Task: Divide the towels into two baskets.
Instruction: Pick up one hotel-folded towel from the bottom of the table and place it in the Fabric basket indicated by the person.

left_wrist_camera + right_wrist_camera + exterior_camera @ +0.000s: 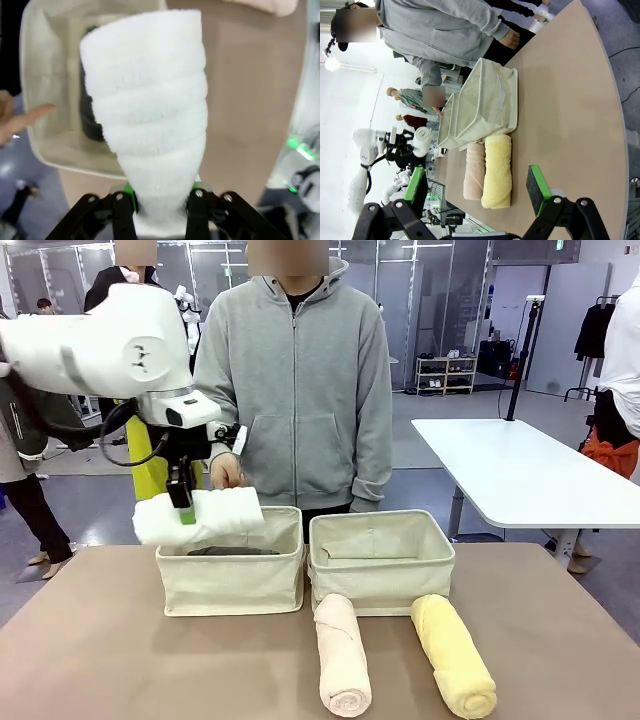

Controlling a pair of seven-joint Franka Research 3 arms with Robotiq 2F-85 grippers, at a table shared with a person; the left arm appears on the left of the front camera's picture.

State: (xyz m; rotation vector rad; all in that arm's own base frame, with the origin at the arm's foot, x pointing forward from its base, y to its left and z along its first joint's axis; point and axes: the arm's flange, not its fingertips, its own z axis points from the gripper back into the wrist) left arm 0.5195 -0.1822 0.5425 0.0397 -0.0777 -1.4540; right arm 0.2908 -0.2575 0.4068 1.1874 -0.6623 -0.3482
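My left gripper (184,508) is shut on the white towel (200,517), holding it level just above the left basket (230,585). In the left wrist view the white towel (150,115) sticks out from between the fingers over that basket (45,100). The dark grey towel (235,551) lies inside it, also seen as a dark grey towel (89,120) below the white one. The right basket (380,585) stands beside it. In front of it lie the pink towel (342,655) and the yellow towel (452,655). My right gripper (477,187) is open, well off from the yellow towel (497,170).
A person in a grey hoodie (295,390) stands behind the baskets, one hand (228,472) close behind the held towel, and a fingertip (25,120) shows by the basket's rim. The tan table (100,660) has free room at the front left. A white table (520,470) stands farther off.
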